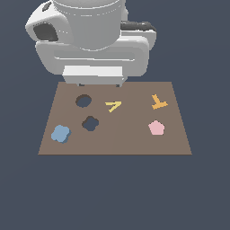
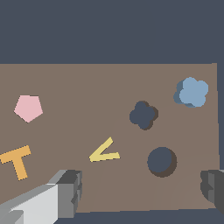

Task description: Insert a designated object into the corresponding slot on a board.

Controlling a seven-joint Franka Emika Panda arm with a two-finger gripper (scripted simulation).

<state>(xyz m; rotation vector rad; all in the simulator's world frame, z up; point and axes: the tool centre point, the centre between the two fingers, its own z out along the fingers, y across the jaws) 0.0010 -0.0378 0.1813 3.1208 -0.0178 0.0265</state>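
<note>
The light blue clover piece (image 1: 60, 134) (image 2: 191, 92) is small and flat, with four rounded lobes and a slightly darker blue edge that gives it a thin visible thickness. It lies flat on the brown board (image 1: 130, 139) (image 2: 87, 87), close to the corner at the exterior view's left, nearest the camera. Nothing touches it.

Just beside it, toward the middle of the board, is the dark clover-shaped slot (image 1: 90, 123) (image 2: 143, 114), of the same four-lobed outline and much the same size; piece and slot are near but apart. Beyond the slot sits a plain round dark hole (image 1: 83, 100) (image 2: 162, 161). A thin yellow V-shaped piece (image 1: 113, 106) (image 2: 104, 151) lies near the board's centre. On the exterior view's right half are an orange T-shaped piece (image 1: 158, 102) (image 2: 16, 161) and, nearer the camera, a pink pentagon (image 1: 156, 128) (image 2: 28, 108).

The hand (image 1: 100, 84) (image 2: 142, 192) hangs over the far edge of the board, well apart from the blue piece. Its two fingers (image 2: 70, 186) are spread wide with nothing between them: released and empty.
</note>
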